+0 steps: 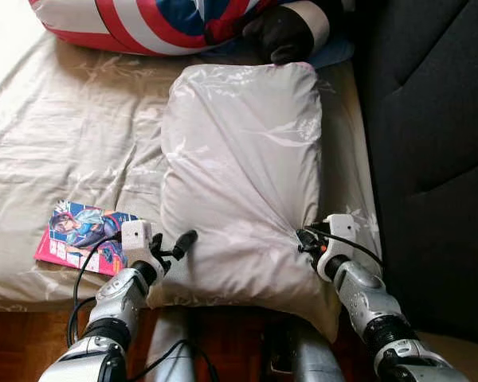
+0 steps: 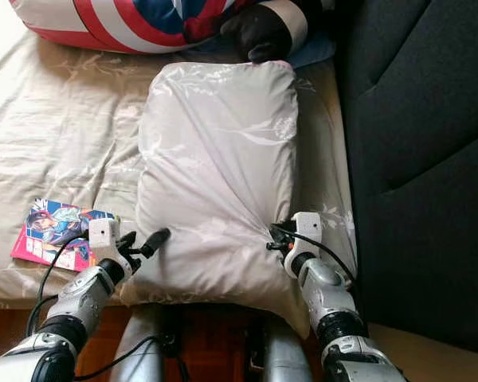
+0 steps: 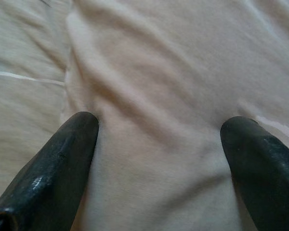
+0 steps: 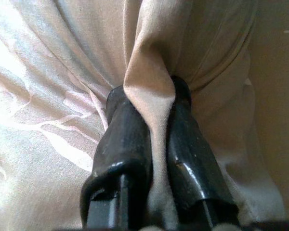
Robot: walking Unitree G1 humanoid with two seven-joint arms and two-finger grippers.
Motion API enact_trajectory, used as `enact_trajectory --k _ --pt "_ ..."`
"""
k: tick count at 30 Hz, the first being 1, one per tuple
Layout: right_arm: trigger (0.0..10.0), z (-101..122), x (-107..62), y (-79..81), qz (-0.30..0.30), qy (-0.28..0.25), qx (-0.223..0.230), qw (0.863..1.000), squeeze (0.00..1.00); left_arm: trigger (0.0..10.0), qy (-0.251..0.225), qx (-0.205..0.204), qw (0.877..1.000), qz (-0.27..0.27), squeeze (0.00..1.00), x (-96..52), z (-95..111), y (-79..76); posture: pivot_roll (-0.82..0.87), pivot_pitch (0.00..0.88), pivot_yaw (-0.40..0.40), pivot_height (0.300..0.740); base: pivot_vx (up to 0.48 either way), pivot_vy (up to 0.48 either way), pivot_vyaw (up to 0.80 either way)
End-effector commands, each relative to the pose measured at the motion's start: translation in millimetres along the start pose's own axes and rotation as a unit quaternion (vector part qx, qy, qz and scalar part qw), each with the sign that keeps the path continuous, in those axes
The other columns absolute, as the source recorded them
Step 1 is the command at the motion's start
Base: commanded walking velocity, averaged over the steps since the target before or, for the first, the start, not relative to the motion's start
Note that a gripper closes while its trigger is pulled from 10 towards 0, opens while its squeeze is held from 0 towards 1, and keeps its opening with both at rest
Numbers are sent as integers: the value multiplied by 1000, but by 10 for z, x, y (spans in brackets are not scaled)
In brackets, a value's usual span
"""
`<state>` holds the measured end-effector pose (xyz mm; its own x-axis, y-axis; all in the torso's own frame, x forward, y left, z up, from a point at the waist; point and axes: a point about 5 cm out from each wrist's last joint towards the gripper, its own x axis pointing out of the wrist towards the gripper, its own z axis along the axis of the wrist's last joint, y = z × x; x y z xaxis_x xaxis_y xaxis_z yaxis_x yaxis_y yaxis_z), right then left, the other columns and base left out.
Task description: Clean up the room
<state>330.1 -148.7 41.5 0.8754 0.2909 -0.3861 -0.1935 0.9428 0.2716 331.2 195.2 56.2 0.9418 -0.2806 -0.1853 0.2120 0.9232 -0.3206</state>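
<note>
A pale grey pillow (image 1: 239, 175) lies lengthwise on the beige bed sheet (image 1: 72, 135), its near end hanging over the bed's front edge. My right gripper (image 1: 304, 237) is shut on a pinched fold of the pillow's cover (image 4: 151, 110) at its near right side. The cloth puckers toward that grip. My left gripper (image 1: 175, 247) is open at the pillow's near left corner, its black fingers spread over the fabric.
A comic book (image 1: 84, 236) lies on the sheet left of my left arm. A red, white and blue cushion (image 1: 151, 22) and a black plush thing (image 1: 279, 33) sit beyond the pillow's far end. A dark upholstered headboard (image 1: 430, 143) runs along the right.
</note>
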Motion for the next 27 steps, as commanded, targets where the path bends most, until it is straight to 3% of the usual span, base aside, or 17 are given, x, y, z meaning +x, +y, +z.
enact_trajectory --k 1,14,15,27 --pt "0 -834 -243 -39 -14 143 44 989 0 10000 60 -14 998 -3 0 -90 -299 -13 -40 502 -72 657 0 0 0" --pt "0 -837 -293 -5 5 120 53 991 0 10000 106 -9 994 3 0 -110 -483 -84 -66 558 -96 657 0 0 0" --pt "0 -824 -301 -5 5 114 56 992 0 0 109 -8 994 13 0 -110 -496 -81 -68 564 -100 657 0 0 0" --pt "0 -832 -306 62 16 106 53 993 0 0 87 -39 995 -17 0 -99 -445 -111 -60 567 -100 657 0 0 0"
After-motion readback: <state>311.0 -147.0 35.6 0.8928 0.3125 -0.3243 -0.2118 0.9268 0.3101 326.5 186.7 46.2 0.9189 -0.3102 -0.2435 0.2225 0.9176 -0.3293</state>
